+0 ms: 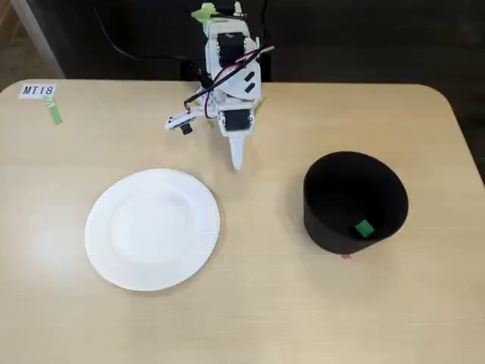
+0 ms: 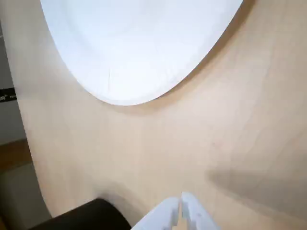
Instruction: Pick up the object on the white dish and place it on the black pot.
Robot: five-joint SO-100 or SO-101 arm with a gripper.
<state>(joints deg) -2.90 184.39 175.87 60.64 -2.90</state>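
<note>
The white dish (image 1: 152, 229) lies on the table at the left of the fixed view with nothing on it; it also fills the top of the wrist view (image 2: 139, 43). The black pot (image 1: 355, 202) stands at the right, and a small green object (image 1: 364, 228) lies inside it on the bottom. A dark corner of the pot shows in the wrist view (image 2: 81, 218). My gripper (image 1: 236, 159) hangs folded near the arm's base, above the table behind the dish, fingers together and empty. Its white fingertips meet at the bottom of the wrist view (image 2: 181, 211).
A white label reading MT18 (image 1: 38, 90) and a green tape strip (image 1: 55, 112) sit at the far left corner. The arm's base (image 1: 227, 45) and cables stand at the back edge. A small pink mark (image 1: 345, 256) lies by the pot's front.
</note>
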